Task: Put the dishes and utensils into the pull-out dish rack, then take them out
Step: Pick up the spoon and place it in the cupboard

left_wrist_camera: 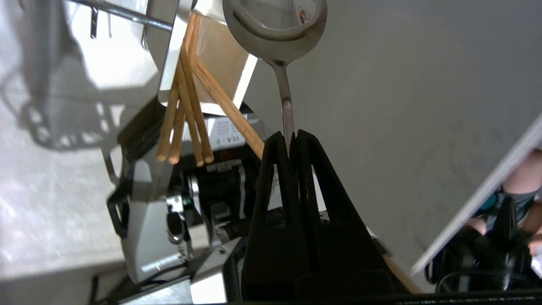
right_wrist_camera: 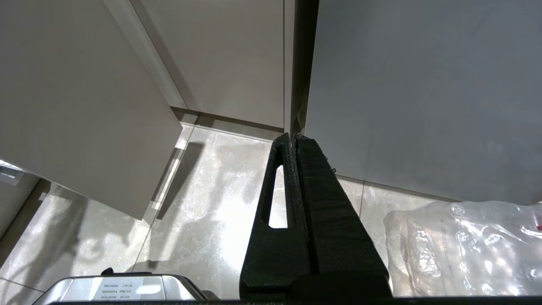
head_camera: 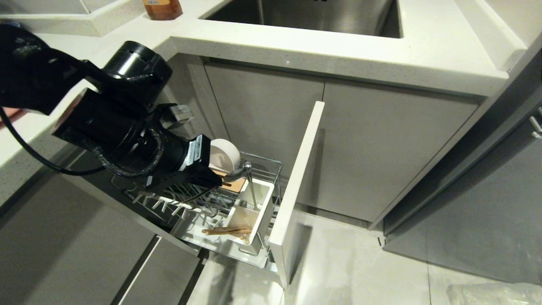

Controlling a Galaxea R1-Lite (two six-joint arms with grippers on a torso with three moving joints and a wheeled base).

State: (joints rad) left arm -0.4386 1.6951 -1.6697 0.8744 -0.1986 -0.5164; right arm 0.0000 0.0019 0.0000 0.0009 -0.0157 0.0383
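Note:
The pull-out dish rack (head_camera: 271, 163) stands drawn out below the counter, its tall pale front panel (head_camera: 296, 190) on the right. My left gripper (head_camera: 218, 180) reaches down over it and is shut on the slim metal spoon (left_wrist_camera: 275, 25) by its handle. The spoon (head_camera: 244, 166) hangs just above the white utensil box (head_camera: 264, 212). Light wooden chopsticks (head_camera: 226, 231) lean in that box; the left wrist view shows the chopsticks (left_wrist_camera: 186, 106) beside the spoon. A white bowl (head_camera: 224, 156) stands on edge in the rack behind my wrist. My right gripper (right_wrist_camera: 293, 135) hangs shut and empty above the floor.
A wooden block (head_camera: 235, 185) sits in the rack by the box. Above are the white countertop (head_camera: 338, 55), a steel sink (head_camera: 305, 12) and a brown bottle (head_camera: 163, 8). A clear plastic bag (right_wrist_camera: 465, 245) lies on the floor. Part of a person (left_wrist_camera: 525, 178) shows beyond the panel.

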